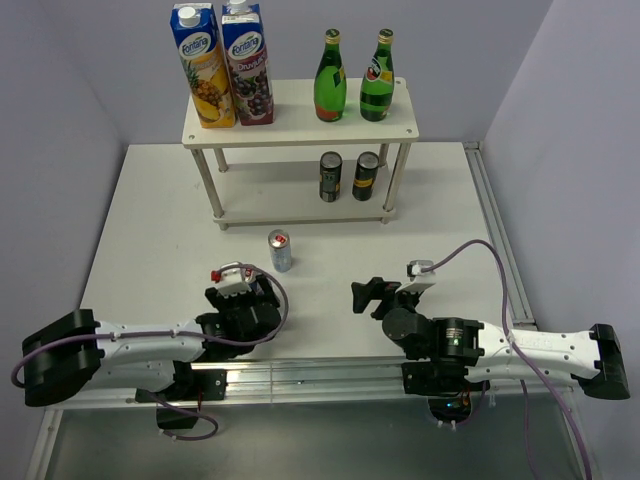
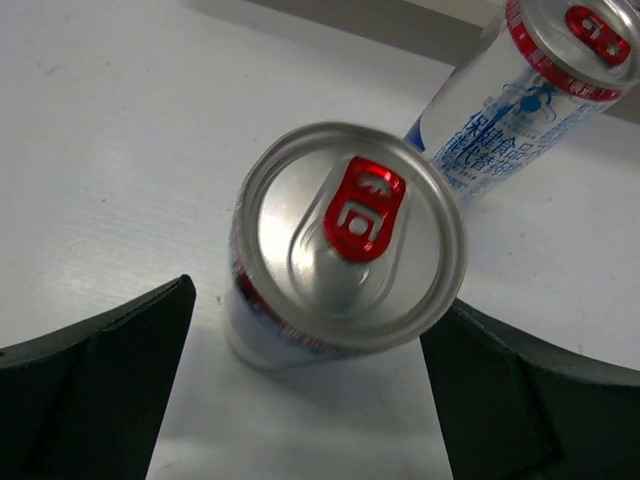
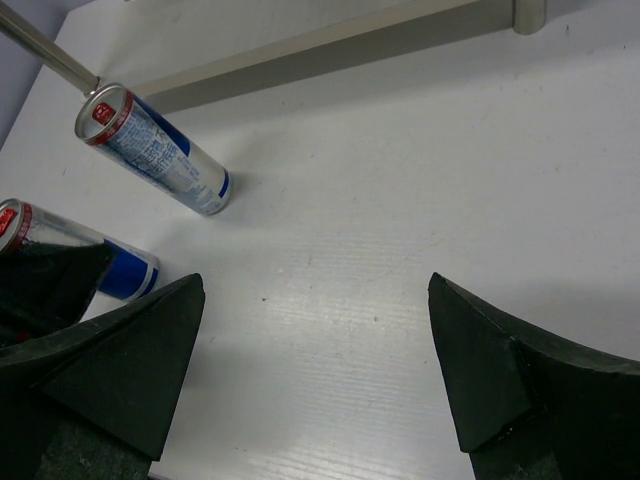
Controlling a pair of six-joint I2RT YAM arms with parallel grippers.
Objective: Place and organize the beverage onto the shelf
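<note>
The white two-tier shelf (image 1: 296,122) stands at the back, holding two juice cartons (image 1: 222,66), two green bottles (image 1: 353,82) on top and two dark cans (image 1: 348,176) on the lower board. A silver can with a red tab (image 1: 280,250) stands on the table in front of it. My left gripper (image 1: 255,290) is open, its jaws on either side of a second upright silver can (image 2: 345,240), apart from it. The first can (image 2: 520,95) is just beyond. My right gripper (image 1: 362,295) is open and empty over bare table.
The right wrist view shows both silver cans (image 3: 150,150) (image 3: 60,240) to its left and the shelf's lower board (image 3: 330,45) ahead. A metal rail (image 1: 495,240) runs along the table's right edge. Grey walls close in behind and at both sides.
</note>
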